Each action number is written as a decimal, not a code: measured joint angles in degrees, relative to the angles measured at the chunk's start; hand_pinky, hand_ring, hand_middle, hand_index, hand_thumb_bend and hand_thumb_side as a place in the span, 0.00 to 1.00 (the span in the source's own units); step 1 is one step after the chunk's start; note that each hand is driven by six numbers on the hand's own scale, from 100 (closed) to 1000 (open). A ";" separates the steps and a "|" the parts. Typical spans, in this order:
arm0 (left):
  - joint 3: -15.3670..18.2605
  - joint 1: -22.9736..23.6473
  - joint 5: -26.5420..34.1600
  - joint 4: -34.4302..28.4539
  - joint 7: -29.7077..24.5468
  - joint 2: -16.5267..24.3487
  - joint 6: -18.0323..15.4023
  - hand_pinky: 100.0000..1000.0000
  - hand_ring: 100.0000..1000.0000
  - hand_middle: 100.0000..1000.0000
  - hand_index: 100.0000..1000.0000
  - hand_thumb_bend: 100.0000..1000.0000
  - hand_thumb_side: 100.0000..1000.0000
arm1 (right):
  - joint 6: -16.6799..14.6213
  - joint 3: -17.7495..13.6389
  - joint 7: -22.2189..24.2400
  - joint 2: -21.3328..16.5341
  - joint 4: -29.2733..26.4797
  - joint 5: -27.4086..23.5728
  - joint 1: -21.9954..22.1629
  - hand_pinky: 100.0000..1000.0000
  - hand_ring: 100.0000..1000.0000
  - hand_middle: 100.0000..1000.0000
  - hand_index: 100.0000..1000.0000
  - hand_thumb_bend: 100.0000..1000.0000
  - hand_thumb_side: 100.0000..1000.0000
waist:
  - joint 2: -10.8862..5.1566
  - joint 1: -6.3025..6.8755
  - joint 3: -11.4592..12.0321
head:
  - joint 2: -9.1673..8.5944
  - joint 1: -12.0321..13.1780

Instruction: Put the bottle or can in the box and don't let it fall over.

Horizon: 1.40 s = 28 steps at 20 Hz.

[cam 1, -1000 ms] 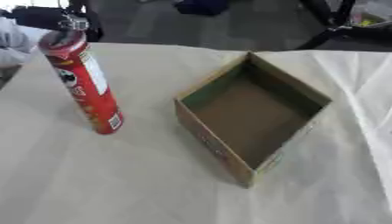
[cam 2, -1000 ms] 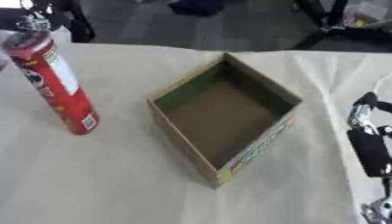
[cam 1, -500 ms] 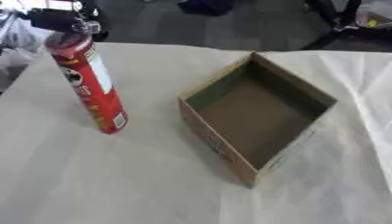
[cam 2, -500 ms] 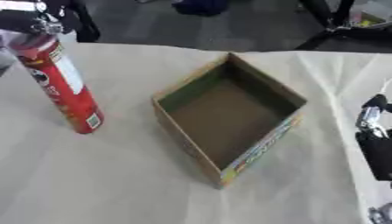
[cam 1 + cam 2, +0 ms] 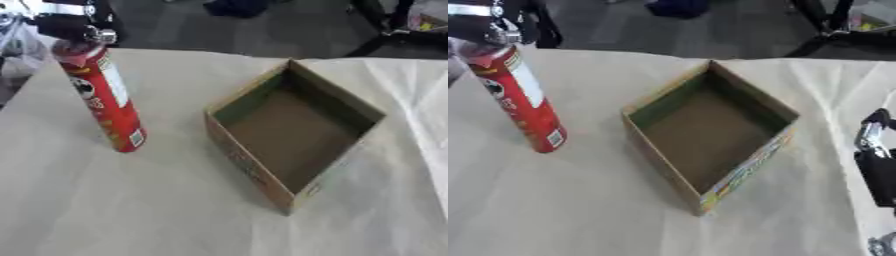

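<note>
Red can (image 5: 103, 97) stands tilted on the cloth-covered bench (image 5: 131, 210), its top leaning away, off to the left of the open cardboard box (image 5: 293, 132) and apart from it. Left hand (image 5: 70, 26) has its fingers curled over the can's top, holding it. Right hand (image 5: 877, 165) shows at the right edge, spread open.

Left hand (image 5: 74, 27) at upper left, fingers curled downward in a grip. Right hand (image 5: 877, 165) idle at right edge, fingers up.
</note>
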 measured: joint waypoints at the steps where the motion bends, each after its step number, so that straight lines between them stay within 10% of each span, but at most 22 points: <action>1: 0.13 0.00 -0.26 0.00 0.12 0.00 -0.12 0.78 0.90 0.86 0.82 0.13 1.00 | -0.04 0.00 -0.03 0.01 0.00 0.00 0.00 0.29 0.73 0.96 0.95 0.00 0.57 | 0.00 0.03 0.03 | 0.00 0.00; 28: 1.07 1.19 -2.27 1.03 1.43 1.76 -1.43 0.79 0.93 0.92 0.85 0.23 1.00 | -0.24 -0.04 -0.22 0.54 0.00 0.00 0.47 0.29 0.72 0.96 0.95 0.00 0.57 | 0.02 0.15 0.38 | 0.00 -0.02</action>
